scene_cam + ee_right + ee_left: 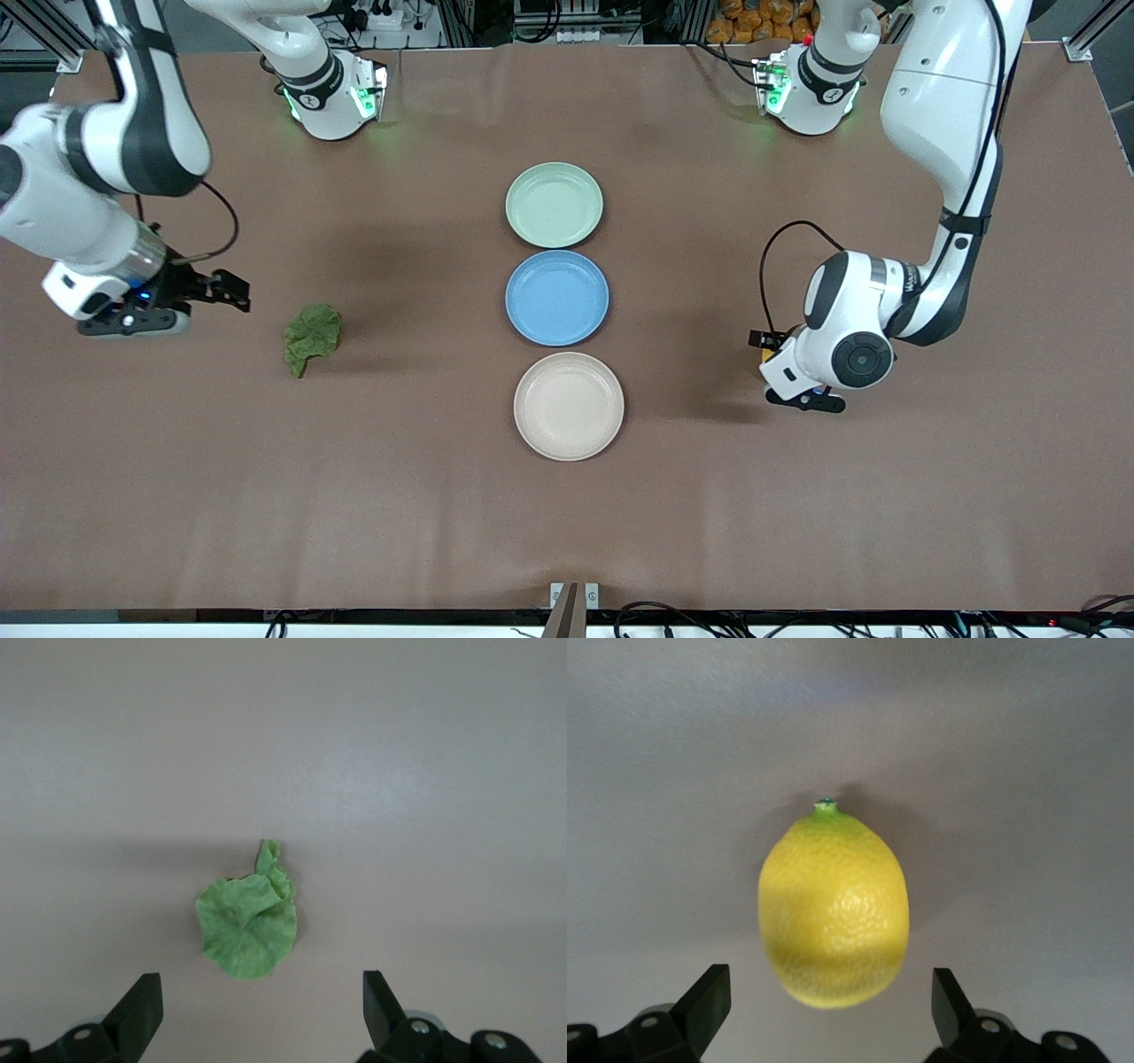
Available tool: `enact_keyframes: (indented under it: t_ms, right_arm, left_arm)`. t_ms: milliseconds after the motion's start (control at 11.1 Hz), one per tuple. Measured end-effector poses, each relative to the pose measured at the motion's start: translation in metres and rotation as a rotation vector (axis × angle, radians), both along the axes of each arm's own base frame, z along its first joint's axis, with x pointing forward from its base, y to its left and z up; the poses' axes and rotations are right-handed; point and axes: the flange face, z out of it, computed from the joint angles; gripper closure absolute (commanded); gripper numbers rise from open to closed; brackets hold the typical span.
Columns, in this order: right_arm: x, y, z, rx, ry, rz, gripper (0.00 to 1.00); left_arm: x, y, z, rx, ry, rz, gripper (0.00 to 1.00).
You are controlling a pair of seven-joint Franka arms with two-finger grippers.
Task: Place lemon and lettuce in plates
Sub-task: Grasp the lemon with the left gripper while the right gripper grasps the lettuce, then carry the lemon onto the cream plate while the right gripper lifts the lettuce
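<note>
The lemon [833, 908] lies on the brown table toward the left arm's end. In the front view my left hand hides almost all of it. My left gripper [830, 994] [765, 347] is open, just short of the lemon, with a finger to each side of its rounded end and not touching it. The lettuce [312, 338] [248, 921] lies on the table toward the right arm's end. My right gripper [232, 293] [261, 1001] is open and empty, a little short of the lettuce. The mint plate [555, 205] and the beige plate [569, 406] are both empty.
A blue plate [556, 297] sits between the mint plate and the beige plate; the three form a line at mid-table, the beige one nearest the front camera. Bare brown table surrounds the lemon and the lettuce.
</note>
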Motion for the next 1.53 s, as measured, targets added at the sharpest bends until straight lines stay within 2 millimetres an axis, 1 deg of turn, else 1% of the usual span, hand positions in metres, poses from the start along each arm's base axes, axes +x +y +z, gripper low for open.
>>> enact_keyframes:
  t_ms: [90, 180, 270, 360, 540, 720, 810, 900, 990, 1170, 1260, 1350, 1440, 1530]
  right_arm:
    - [-0.006, 0.000, -0.031, -0.002, -0.011, -0.001, 0.00]
    - [-0.009, 0.000, -0.057, -0.002, -0.007, -0.002, 0.00]
    - [-0.009, 0.000, -0.077, -0.003, -0.006, -0.003, 0.00]
    - [-0.008, 0.000, -0.096, -0.004, -0.001, -0.003, 0.00]
    - [-0.005, 0.002, -0.129, -0.005, -0.012, 0.001, 0.00]
    - [-0.009, 0.005, -0.161, -0.006, -0.027, 0.000, 0.07]
    - [-0.012, 0.008, -0.175, -0.006, -0.028, -0.007, 0.14]
    - [-0.013, 0.013, -0.186, -0.006, -0.034, -0.009, 0.26]
    - [-0.014, 0.017, -0.196, -0.005, -0.041, -0.007, 0.40]
    - [-0.015, 0.021, -0.209, -0.005, -0.042, -0.006, 0.58]
    - [-0.015, 0.022, -0.212, -0.005, -0.044, -0.006, 0.71]
    - [-0.015, 0.021, -0.214, -0.006, -0.051, -0.007, 0.89]
    - [-0.014, 0.022, -0.213, -0.006, -0.058, -0.007, 1.00]
    - [-0.014, 0.024, -0.212, -0.005, -0.060, -0.003, 1.00]
  left_arm:
    - [-0.001, 0.000, -0.009, 0.000, 0.011, -0.006, 0.00]
    - [-0.002, 0.001, -0.017, -0.001, 0.016, -0.011, 0.39]
    - [0.000, 0.003, -0.023, -0.009, 0.005, -0.020, 0.95]
    - [0.003, 0.003, -0.027, -0.015, -0.008, -0.023, 1.00]
    - [0.005, 0.002, -0.027, -0.018, -0.018, -0.024, 1.00]
    - [0.008, -0.001, -0.023, -0.022, -0.032, -0.028, 1.00]
    - [0.010, -0.003, -0.020, -0.022, -0.042, -0.022, 1.00]
    - [0.015, -0.006, -0.012, -0.023, -0.064, -0.004, 1.00]
    - [0.022, -0.011, 0.000, -0.027, -0.093, 0.016, 1.00]
    - [0.035, -0.024, 0.028, -0.046, -0.149, 0.088, 1.00]
    - [0.040, -0.035, 0.041, -0.063, -0.186, 0.131, 1.00]
    - [0.046, -0.050, 0.054, -0.086, -0.228, 0.180, 1.00]
    - [0.050, -0.067, 0.065, -0.111, -0.270, 0.222, 1.00]
    - [0.049, -0.088, 0.071, -0.133, -0.312, 0.263, 1.00]
